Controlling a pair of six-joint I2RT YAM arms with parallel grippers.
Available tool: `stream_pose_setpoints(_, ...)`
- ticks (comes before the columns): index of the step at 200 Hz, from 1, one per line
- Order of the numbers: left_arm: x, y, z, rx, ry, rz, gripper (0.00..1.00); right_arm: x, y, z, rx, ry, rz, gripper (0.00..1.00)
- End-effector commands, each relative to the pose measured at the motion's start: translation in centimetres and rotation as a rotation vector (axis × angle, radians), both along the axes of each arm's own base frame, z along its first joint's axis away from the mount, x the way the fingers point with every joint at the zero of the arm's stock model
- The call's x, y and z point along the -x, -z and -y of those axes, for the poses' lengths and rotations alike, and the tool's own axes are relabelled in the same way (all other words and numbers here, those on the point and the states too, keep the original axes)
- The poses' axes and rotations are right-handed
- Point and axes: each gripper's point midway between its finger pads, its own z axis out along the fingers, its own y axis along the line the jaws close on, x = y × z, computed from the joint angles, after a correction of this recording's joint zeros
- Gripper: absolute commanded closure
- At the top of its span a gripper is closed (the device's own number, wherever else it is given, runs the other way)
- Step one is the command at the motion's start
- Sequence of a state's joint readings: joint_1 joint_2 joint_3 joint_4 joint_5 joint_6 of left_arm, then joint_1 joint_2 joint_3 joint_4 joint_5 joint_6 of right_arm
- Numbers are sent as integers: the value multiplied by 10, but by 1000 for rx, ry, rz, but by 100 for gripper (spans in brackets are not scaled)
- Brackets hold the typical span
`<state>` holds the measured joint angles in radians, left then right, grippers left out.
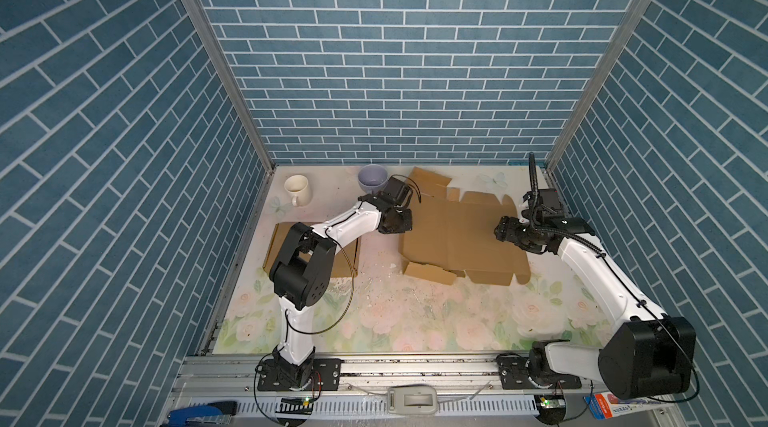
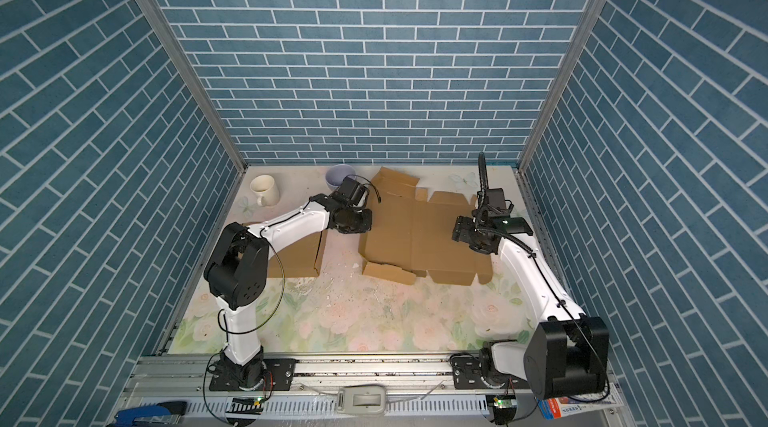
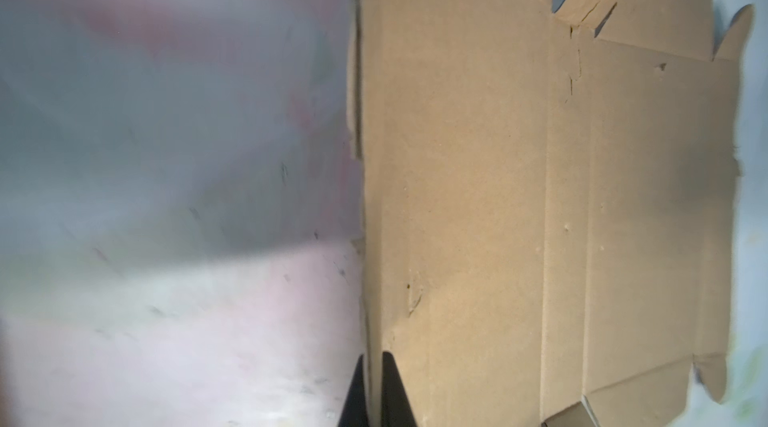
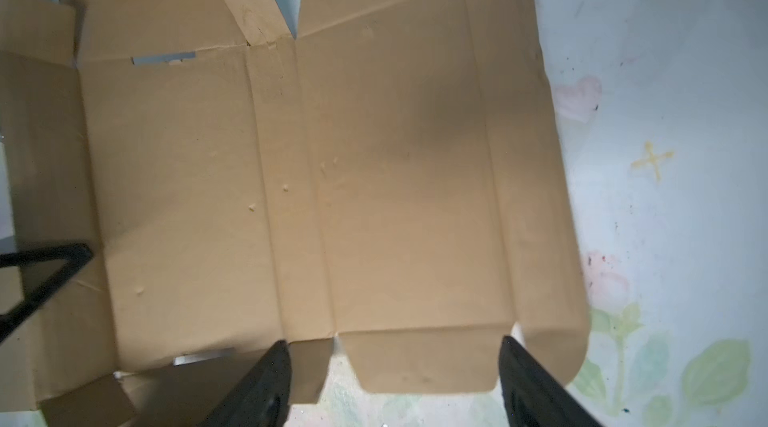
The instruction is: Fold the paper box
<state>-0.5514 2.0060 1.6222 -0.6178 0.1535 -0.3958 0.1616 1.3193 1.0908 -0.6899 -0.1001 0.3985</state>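
Paper box (image 1: 461,238) lies unfolded on the tabletop (image 1: 415,321). Left pincer (image 3: 371,387) pinches its left edge; right pincer (image 4: 394,344) hangs spread above the opposite side. Best: raise that edge slowly along its crease.

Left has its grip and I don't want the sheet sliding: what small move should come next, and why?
Probably lower the right gripper onto the cardboard sheet to pin it. The left gripper is shut on the sheet's left edge, while the right hangs open above the right-hand panels, holding nothing. Unpinned, the mostly flat sheet could drag when that edge lifts.
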Motion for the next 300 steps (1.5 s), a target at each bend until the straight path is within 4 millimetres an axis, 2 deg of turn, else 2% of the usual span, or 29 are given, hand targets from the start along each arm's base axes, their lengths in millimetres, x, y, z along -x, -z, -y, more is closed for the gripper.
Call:
stream_pose_setpoints(1, 24, 12, -15, -182, 333, -132, 100, -18, -19, 1, 73, -85, 24, 22)
stream_pose_setpoints(15, 19, 15, -3, -181, 434, -165, 100, -30, -27, -7, 63, -138, 32, 23)
stream_pose_setpoints(36, 18, 27, 3, -221, 591, -211, 100, -45, -27, -15, 65, -200, 10, 24)
stream_pose_setpoints(79, 19, 43, 5, -298, 802, -195, 100, -79, 2, -11, 172, -277, -15, 20)
stream_pose_setpoints(108, -3, 41, 7, -359, 817, -113, 100, -99, 18, -10, 224, -328, -24, 18)
stream_pose_setpoints(133, -13, 40, 19, -341, 803, -61, 99, -102, 30, -26, 129, -364, -48, 19)
stream_pose_setpoints(157, -10, 45, 23, -355, 811, -71, 99, -105, 43, -30, 111, -371, -76, 20)
stream_pose_setpoints(169, -10, 46, 24, -351, 798, -76, 99, -109, 44, -28, 120, -353, -67, 21)
stream_pose_setpoints(203, -15, 39, 27, -345, 813, -19, 100, -121, 42, -37, 77, -370, -38, 22)
stream_pose_setpoints(262, -17, 38, 36, -318, 894, 40, 100, -126, 84, -25, 181, -426, -129, 30)
stream_pose_setpoints(300, -24, 34, 43, -305, 901, 81, 100, -127, 98, -21, 207, -433, -135, 38)
